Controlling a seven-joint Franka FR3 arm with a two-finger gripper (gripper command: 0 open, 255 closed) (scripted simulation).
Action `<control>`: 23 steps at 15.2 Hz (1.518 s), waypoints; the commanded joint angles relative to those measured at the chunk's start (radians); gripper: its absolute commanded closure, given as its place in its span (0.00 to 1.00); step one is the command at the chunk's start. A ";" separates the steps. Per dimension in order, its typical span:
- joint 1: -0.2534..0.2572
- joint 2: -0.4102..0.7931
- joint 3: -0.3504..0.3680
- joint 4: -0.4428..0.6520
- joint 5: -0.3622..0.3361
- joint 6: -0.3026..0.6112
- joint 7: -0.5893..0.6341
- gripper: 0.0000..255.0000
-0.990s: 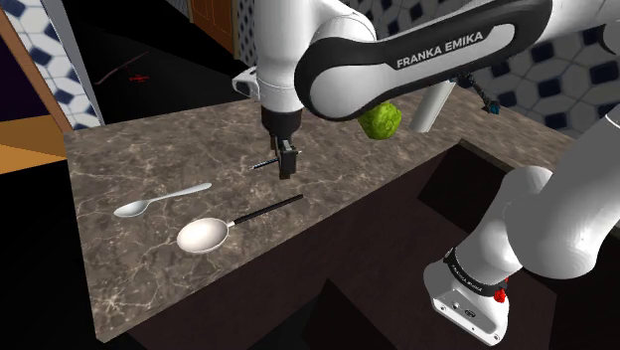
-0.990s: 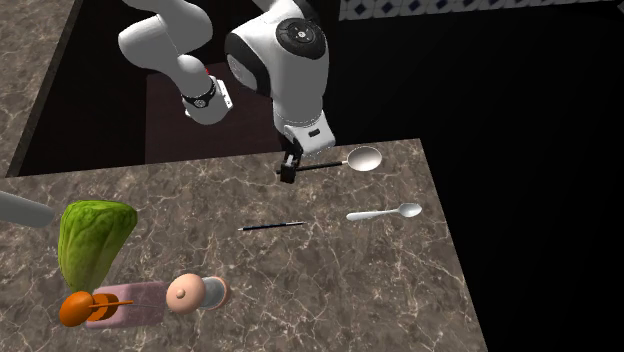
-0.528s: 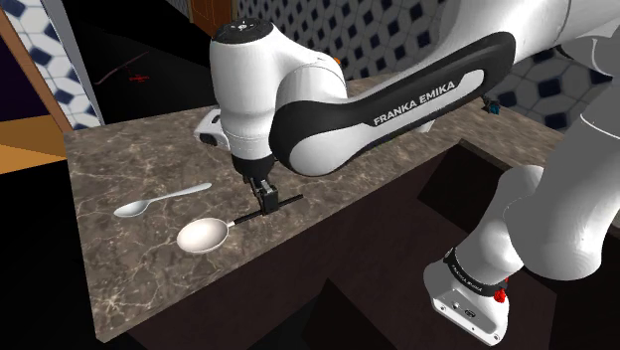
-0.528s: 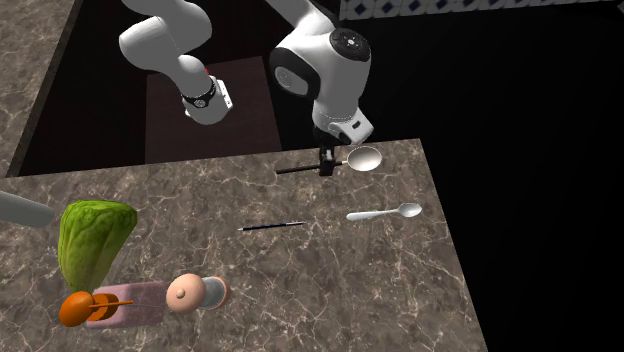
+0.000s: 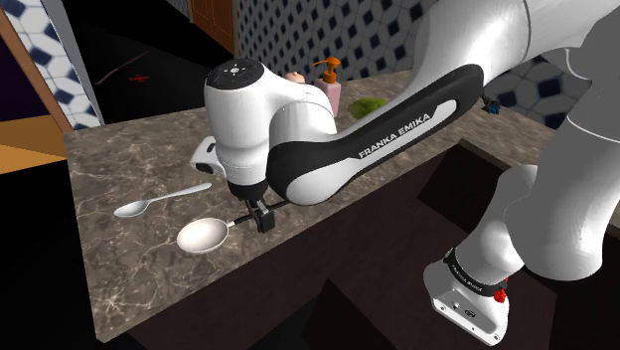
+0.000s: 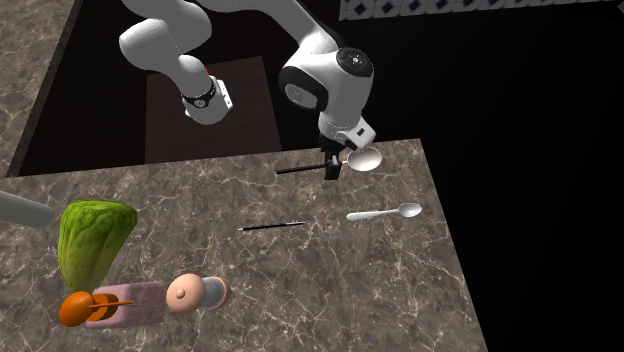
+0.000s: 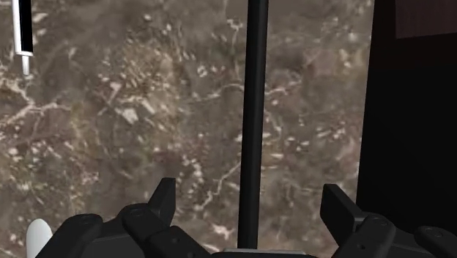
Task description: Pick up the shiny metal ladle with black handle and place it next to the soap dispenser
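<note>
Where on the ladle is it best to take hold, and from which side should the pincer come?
Grip the thin black handle from straight above: the ladle lies flat on the counter, and the handle runs between the fingers of the open pincer.

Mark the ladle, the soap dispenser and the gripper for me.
ladle (image 5: 203, 235): shoulder view, on its pale bowl.
soap dispenser (image 5: 334, 94): shoulder view, on its pink body.
gripper (image 7: 249, 196): wrist view, midway between the open fingertips.
</note>
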 commanded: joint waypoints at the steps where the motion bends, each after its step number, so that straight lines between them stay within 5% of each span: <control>1: 0.001 0.013 -0.002 -0.010 -0.009 0.022 0.008 0.00; 8: 0.001 0.013 -0.002 -0.010 -0.009 0.022 0.007 0.00; 9: 0.001 0.013 -0.002 -0.010 -0.009 0.022 0.007 1.00; 23: -0.003 -0.025 0.003 0.014 0.015 -0.035 -0.015 1.00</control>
